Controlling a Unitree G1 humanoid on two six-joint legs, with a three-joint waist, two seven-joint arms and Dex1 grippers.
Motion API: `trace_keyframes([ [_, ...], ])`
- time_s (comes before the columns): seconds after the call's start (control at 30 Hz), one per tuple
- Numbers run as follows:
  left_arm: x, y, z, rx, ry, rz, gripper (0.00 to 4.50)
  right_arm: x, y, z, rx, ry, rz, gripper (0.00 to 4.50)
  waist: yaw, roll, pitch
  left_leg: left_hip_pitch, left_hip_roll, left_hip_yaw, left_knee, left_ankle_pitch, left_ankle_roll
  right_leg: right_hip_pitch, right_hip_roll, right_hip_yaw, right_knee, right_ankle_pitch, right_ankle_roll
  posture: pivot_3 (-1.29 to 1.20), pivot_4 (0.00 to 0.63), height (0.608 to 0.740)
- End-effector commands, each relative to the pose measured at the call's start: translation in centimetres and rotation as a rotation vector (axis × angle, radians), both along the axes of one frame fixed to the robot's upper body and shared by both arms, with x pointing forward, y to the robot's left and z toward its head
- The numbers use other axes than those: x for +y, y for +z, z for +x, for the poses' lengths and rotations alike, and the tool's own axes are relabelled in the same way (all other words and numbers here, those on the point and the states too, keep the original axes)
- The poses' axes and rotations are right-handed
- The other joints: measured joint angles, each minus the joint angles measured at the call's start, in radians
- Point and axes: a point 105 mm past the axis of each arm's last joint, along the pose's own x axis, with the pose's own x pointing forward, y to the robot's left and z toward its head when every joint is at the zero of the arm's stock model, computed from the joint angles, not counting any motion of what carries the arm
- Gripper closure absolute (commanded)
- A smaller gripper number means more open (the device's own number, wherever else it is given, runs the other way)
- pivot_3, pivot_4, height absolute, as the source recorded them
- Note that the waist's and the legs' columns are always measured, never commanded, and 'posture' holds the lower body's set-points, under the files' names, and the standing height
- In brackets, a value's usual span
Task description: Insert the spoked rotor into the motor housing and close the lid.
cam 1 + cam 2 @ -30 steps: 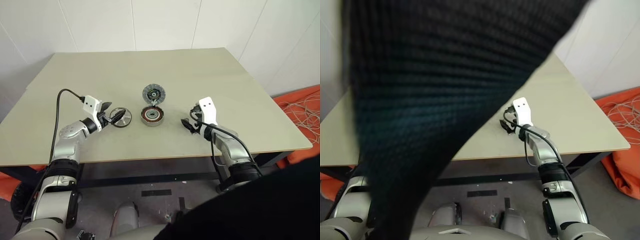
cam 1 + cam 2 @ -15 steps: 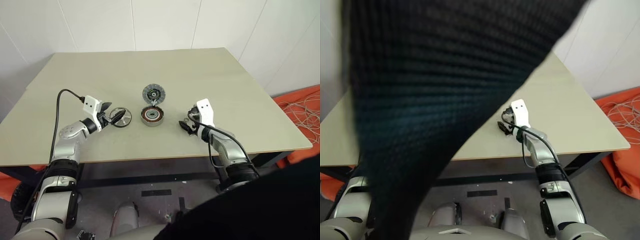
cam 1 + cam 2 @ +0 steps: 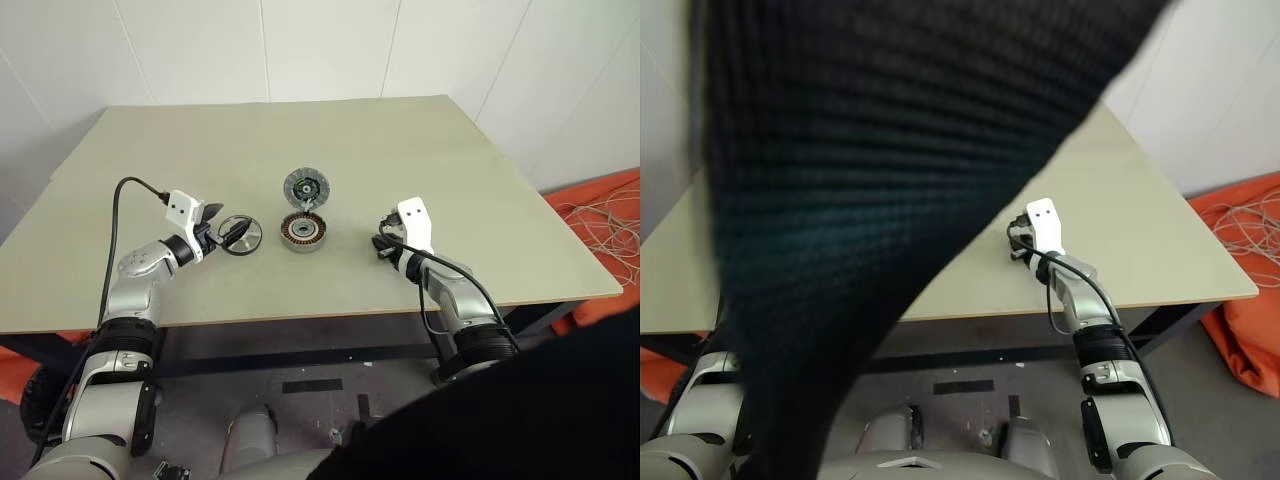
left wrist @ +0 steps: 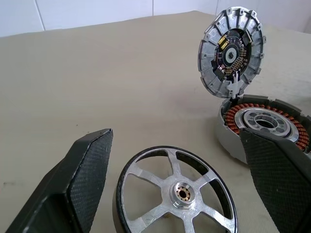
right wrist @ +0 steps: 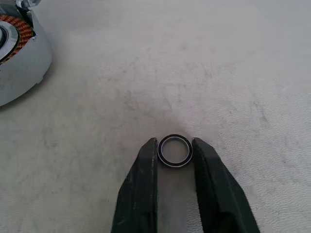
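The spoked rotor (image 4: 177,191), a silver wheel with a dark rim, lies flat on the table (image 3: 400,150) left of the motor housing (image 3: 303,232). My left gripper (image 3: 228,235) is open, with one finger on each side of the rotor and a gap to it. The housing (image 4: 265,128) shows copper windings around a hollow centre. Its round ribbed lid (image 4: 232,51) stands upright on its far edge. To the right of the housing, my right gripper (image 5: 175,145) rests low on the table, shut on a small black ring (image 5: 175,150).
The table's front edge runs just below both grippers. An orange heap with loose cables (image 3: 600,210) lies on the floor at the right. Dark fabric (image 3: 890,150) hangs close before the camera.
My right gripper has closed its fingers onto the small black ring. The left gripper, rotor, housing and lid have not moved.
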Motion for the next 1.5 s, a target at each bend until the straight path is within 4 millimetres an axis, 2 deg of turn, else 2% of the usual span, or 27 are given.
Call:
trace_keyframes([
  [0.03,0.2,2.1,0.4,-0.079,0.001,0.017,0.08,-0.2,0.6,0.3,-0.025,-0.004,-0.003,3.92,0.000,0.000,0.000,0.000,0.000,0.000,0.000,0.000,0.000,0.000,0.000,0.000,0.000,0.000,0.000,0.00,0.000,0.740],
  [0.17,0.2,2.1,0.4,-0.079,0.003,0.017,0.08,-0.3,0.9,0.4,-0.035,-0.007,-0.003,3.92,0.000,0.000,0.000,0.000,0.000,0.000,0.000,0.000,0.000,0.000,0.000,0.000,0.000,0.000,0.000,0.00,0.000,0.740],
  [0.27,0.2,2.1,0.4,-0.078,0.003,0.016,0.08,0.2,2.0,0.6,-0.075,0.015,-0.011,3.92,0.001,0.000,0.000,0.000,0.000,0.000,0.000,0.000,0.000,0.000,0.000,0.000,0.000,0.000,0.000,0.00,0.000,0.740],
  [0.33,0.2,2.0,0.4,-0.077,0.002,0.015,0.08,1.3,3.6,0.7,-0.109,0.047,0.044,3.92,0.000,0.000,0.000,0.000,0.000,0.000,0.000,0.000,0.000,0.000,0.000,0.000,0.000,0.000,0.000,0.00,0.000,0.740],
  [0.43,0.1,2.0,0.4,-0.076,0.000,0.012,0.08,4.6,7.0,0.4,-0.156,0.145,0.220,3.92,-0.002,0.000,0.000,0.000,0.000,0.000,0.000,0.000,0.000,-0.001,0.000,0.000,0.001,0.000,0.000,0.00,0.000,0.740],
  [0.47,0.2,2.1,0.4,-0.075,0.000,0.011,0.08,5.5,7.5,0.1,-0.160,0.178,0.244,3.92,-0.003,0.000,0.000,0.000,0.001,0.000,0.000,0.000,0.000,-0.002,0.000,0.001,0.001,0.000,0.000,0.00,0.000,0.740],
  [0.67,0.2,2.0,0.4,-0.073,0.001,0.013,0.08,8.7,7.1,-0.3,-0.125,0.275,0.229,3.92,0.006,-0.001,0.000,0.000,0.000,0.000,0.000,0.000,0.000,-0.001,0.000,0.001,0.001,0.000,0.000,0.00,0.000,0.740],
  [0.8,0.2,2.0,0.4,-0.073,0.001,0.016,0.08,12.0,7.2,-0.3,-0.112,0.356,0.238,3.92,0.000,-0.001,0.000,-0.001,0.000,-0.001,0.000,0.000,-0.001,-0.002,0.000,0.001,0.002,0.000,0.000,0.00,0.000,0.740],
  [0.97,0.2,2.0,0.3,-0.077,0.002,0.019,0.08,15.4,6.4,-0.2,-0.087,0.444,0.221,3.92,-0.003,-0.001,0.000,-0.002,0.001,-0.001,-0.001,0.002,-0.003,-0.006,0.000,0.001,0.004,0.000,0.000,0.00,0.000,0.740],
  [1.2,0.7,2.1,0.1,-0.082,0.016,0.026,0.08,16.3,6.3,0.9,-0.092,0.468,0.197,3.92,0.000,-0.001,0.000,-0.006,0.000,0.000,0.000,0.002,-0.003,-0.008,0.000,0.001,0.004,0.000,0.000,0.00,0.000,0.740],
  [1.5,0.5,2.0,0.0,-0.081,0.014,0.023,0.08,14.9,5.4,1.8,-0.085,0.428,0.174,3.92,-0.001,-0.001,0.000,-0.005,0.001,0.000,0.000,0.002,-0.003,-0.008,0.000,0.001,0.005,0.000,-0.001,0.00,0.000,0.740],
])
